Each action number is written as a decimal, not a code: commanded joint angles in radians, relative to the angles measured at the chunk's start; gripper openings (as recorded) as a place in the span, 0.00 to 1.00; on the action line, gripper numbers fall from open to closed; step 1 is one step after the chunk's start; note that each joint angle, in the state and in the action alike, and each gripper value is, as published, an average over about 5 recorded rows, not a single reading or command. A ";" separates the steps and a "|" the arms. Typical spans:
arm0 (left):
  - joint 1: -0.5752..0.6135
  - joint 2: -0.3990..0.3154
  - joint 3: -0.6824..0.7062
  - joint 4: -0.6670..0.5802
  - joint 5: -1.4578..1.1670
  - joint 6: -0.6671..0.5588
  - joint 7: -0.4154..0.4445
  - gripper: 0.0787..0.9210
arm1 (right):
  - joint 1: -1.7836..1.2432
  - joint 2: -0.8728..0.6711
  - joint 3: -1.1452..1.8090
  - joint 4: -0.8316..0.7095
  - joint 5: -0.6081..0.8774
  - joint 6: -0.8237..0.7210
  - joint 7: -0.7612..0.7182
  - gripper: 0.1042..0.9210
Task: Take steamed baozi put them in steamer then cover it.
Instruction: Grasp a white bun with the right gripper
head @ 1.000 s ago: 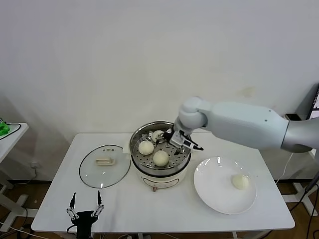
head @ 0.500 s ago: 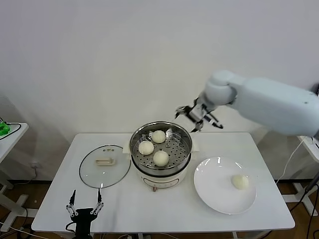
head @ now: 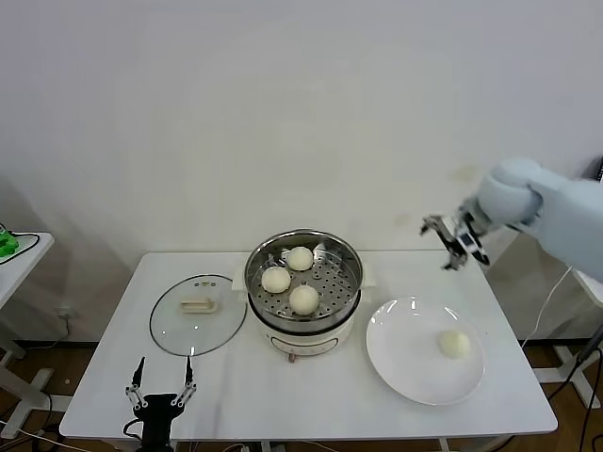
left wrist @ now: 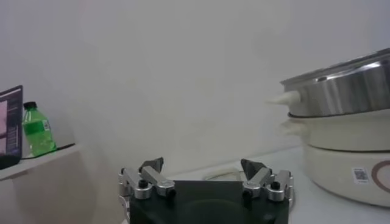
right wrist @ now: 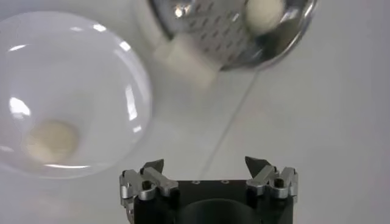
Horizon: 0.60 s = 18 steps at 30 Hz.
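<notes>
Three steamed baozi point(head: 300, 258) sit in the open steamer point(head: 303, 325); the fourth waits on the white plate point(head: 405, 363). Your right gripper point(head: 453, 241) hovers empty, jaws wide, above the worktop point(head: 236, 395) behind the plate. Next, lower onto that last bun. The cover point(head: 198, 314) lies left of the steamer; your left gripper point(head: 161, 389) idles, jaws wide

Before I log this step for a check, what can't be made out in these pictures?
- Steamer, left wrist view: seen from the side; its wall hides the buns inside, and the picture edge cuts it off.
- Steamer, right wrist view: top edge crops it; only one bun shows.
- Lid, head view: any writing on it is too small to read.
- Steamer knob, head view: setting too small to read.
</notes>
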 commanded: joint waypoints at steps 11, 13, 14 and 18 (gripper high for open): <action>0.005 -0.013 -0.003 0.001 0.016 0.000 -0.001 0.88 | -0.400 -0.095 0.201 -0.011 0.010 -0.162 0.004 0.88; 0.007 -0.016 -0.002 0.003 0.019 -0.001 -0.002 0.88 | -0.410 -0.086 0.202 -0.019 0.009 -0.163 0.002 0.88; 0.008 -0.017 -0.002 0.004 0.020 -0.002 -0.002 0.88 | -0.416 -0.081 0.204 -0.023 0.009 -0.163 0.002 0.88; 0.009 -0.021 -0.004 0.009 0.020 -0.005 -0.003 0.88 | -0.453 -0.056 0.233 -0.049 0.007 -0.159 0.004 0.88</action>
